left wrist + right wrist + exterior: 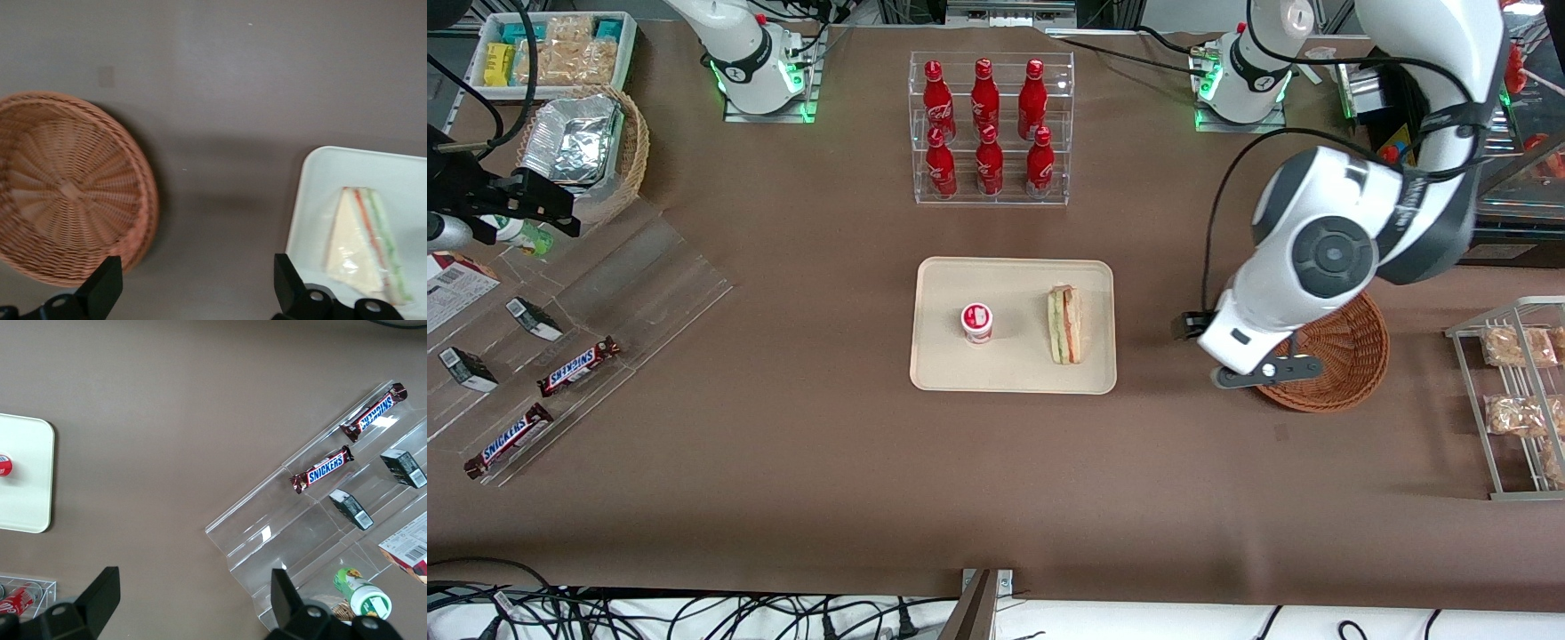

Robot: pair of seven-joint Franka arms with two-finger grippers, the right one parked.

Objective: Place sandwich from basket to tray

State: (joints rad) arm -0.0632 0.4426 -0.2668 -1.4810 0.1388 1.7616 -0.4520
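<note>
Sandwich [1064, 324] lying on tray [934, 356], beside a small red-and-white cup [976, 322]. Gripper [197, 293] hovering over bare bench [783, 462] between tray and basket [1352, 356], fingers [107, 283] spread wide, holding nothing.

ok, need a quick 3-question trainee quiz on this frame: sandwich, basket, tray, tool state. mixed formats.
1. True or false: the sandwich lies on the tray.
2. What does the basket hold? A) the sandwich B) a bottle C) nothing visible
3. Fill in: the tool hangs over bare table between basket and tray, its fingers ____.

Key:
1. True. It lies beside a small red-lidded cup.
2. C. The wrist view shows only bare wicker.
3. Open, holding nothing.
</note>
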